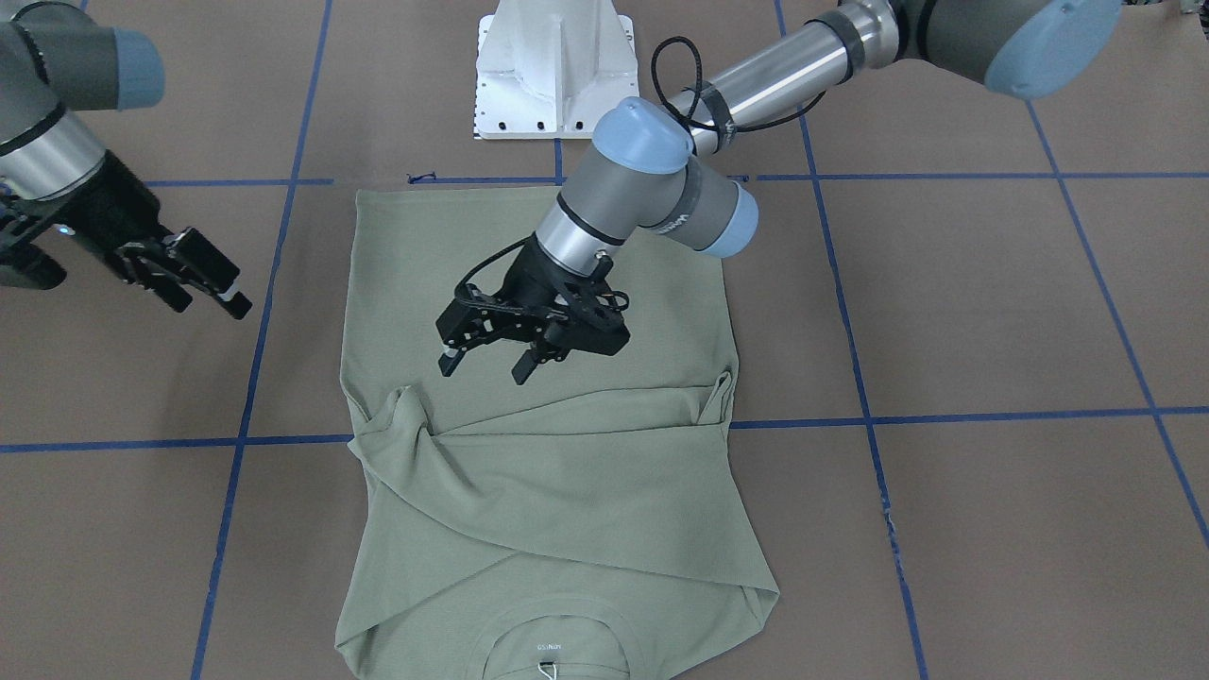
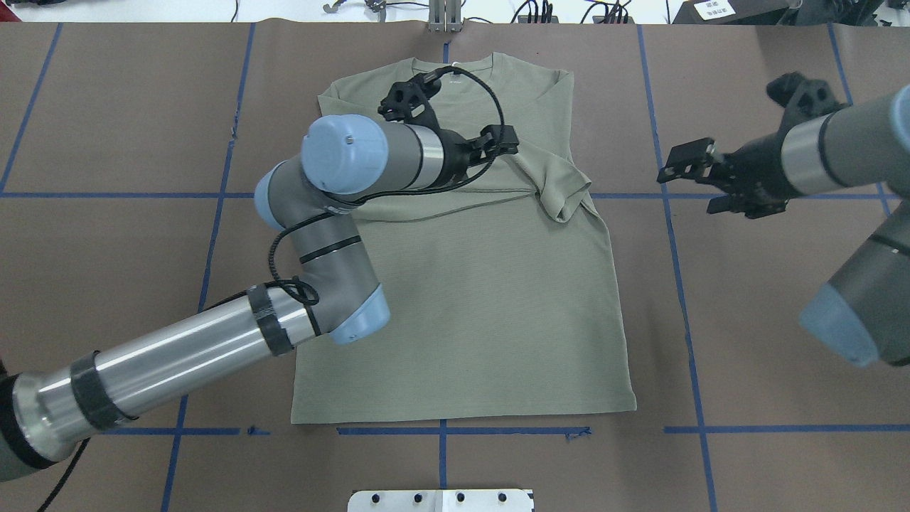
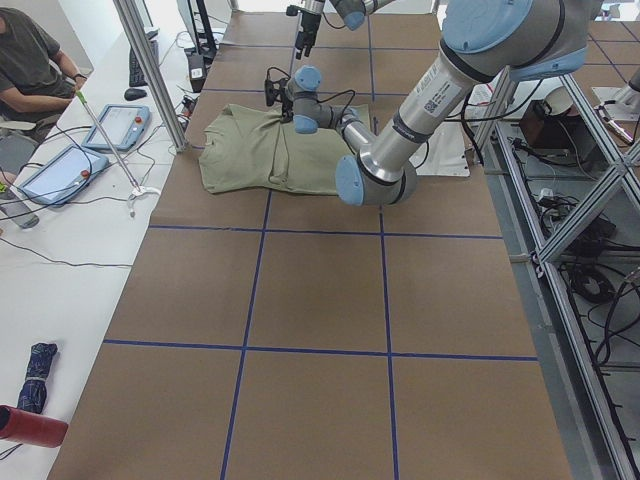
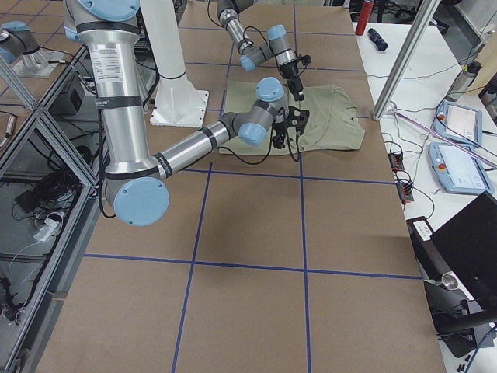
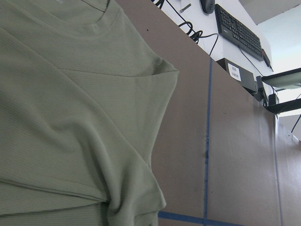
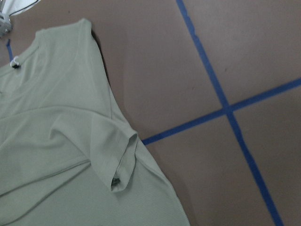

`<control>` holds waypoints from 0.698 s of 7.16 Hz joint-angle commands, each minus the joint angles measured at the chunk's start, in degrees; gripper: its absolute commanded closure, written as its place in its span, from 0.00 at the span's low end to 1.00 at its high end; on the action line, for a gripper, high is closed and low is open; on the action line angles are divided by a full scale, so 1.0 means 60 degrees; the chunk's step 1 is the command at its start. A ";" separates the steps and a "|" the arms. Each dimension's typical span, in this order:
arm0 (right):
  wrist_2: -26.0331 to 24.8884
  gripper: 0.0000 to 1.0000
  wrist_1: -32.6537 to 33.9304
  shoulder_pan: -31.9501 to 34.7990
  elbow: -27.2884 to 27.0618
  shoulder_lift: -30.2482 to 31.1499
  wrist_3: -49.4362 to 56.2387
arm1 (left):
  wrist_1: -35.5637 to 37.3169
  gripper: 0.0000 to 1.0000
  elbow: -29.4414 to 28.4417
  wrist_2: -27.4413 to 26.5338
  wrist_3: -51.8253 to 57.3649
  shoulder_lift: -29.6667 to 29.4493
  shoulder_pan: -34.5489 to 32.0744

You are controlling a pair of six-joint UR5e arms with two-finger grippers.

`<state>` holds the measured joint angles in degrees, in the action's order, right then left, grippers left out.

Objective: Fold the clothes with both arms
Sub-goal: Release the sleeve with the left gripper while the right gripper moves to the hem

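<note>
Two silver-grey tubular robot arms with light blue joint caps reach over a brown paper-covered counter [image 1: 992, 302] gridded with blue tape lines [image 1: 945, 416]. Nearest the robot stands a white metal pedestal base [image 1: 555, 71]. Just beyond it a pale sage-green knit shirt [image 1: 538, 491] lies flat on the counter, its straight hem toward the robot and its round ribbed collar [image 1: 557, 642] at the far end. Both sleeves are folded in across the chest, and one cuff [image 1: 401, 401] is bunched at the shirt's edge on the robot's right. The left arm [image 2: 178, 355] bends over the shirt. Its black left claw [image 1: 485, 370] hangs over the mid-body, fingers spread, grasping nothing. The right arm [image 2: 839, 149] holds its black right claw [image 1: 212, 304] off the shirt on the robot's right, over bare counter, likewise released.
</note>
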<state>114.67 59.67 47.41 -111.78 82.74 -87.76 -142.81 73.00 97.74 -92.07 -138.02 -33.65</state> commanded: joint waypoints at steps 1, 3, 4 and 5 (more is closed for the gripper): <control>-0.3161 0.01 0.0060 -0.2821 -0.0965 0.0576 -0.1891 | 0.0099 0.02 0.1380 0.0391 0.0433 0.1670 -0.0307; -0.5419 0.01 0.0118 -0.4846 -0.1772 0.1194 -0.3209 | 0.0085 0.02 0.2374 0.0554 0.1173 0.2550 -0.0367; -0.6126 0.02 0.0351 -0.5493 -0.1818 0.1254 -0.3824 | 0.0085 0.02 0.2495 0.0555 0.1354 0.2626 -0.0454; -0.6481 0.08 0.0672 -0.5935 -0.1862 0.1269 -0.4352 | 0.0085 0.02 0.2568 0.0541 0.1342 0.2641 -0.0426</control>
<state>79.74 61.79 15.91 -122.35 89.95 -109.78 -142.30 87.40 100.94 -84.75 -122.74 -36.15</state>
